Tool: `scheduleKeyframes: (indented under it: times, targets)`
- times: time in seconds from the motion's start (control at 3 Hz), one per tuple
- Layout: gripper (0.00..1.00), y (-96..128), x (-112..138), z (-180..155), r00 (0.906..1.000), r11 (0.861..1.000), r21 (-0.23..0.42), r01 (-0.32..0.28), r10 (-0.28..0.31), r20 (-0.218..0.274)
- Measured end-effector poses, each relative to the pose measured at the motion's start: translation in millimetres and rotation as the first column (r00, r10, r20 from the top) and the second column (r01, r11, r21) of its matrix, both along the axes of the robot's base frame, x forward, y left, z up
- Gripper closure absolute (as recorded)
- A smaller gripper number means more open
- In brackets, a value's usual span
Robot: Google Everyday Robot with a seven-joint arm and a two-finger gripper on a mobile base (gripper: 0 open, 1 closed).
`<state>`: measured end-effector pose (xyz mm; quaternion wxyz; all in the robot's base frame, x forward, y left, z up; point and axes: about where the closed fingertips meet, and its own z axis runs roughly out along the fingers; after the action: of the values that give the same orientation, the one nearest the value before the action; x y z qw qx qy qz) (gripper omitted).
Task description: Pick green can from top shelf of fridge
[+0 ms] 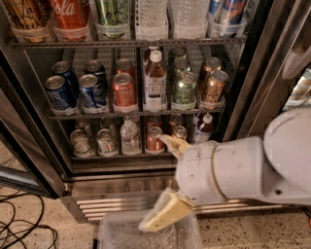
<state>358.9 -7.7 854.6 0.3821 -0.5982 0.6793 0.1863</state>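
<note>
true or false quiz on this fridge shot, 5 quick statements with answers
1. The end effector holds the green can. False: it is empty, low in front of the bottom rack and the fridge base, and the can stands on the top shelf.
2. The green can stands between a red cola can and a water bottle. True.
3. The end effector's fingers are spread wide apart. True.
4. The tall bottle on the middle rack has a red cap. False: its cap is white.
5. A clear bin sits on the floor below the end effector. True.
</note>
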Motion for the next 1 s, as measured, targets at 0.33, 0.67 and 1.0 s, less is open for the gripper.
scheduleKeyframes:
  times: [0.33,0.67,1.0]
  targets:
    - [0.0,36,23,7,0.9955,0.987,0.142,0.07,-0.078,0.054]
    - [0.0,51,55,13,0.983,0.936,0.328,0.127,-0.163,0.085]
    - [0.0,49,81,34,0.9606,0.842,0.509,0.177,-0.26,0.097]
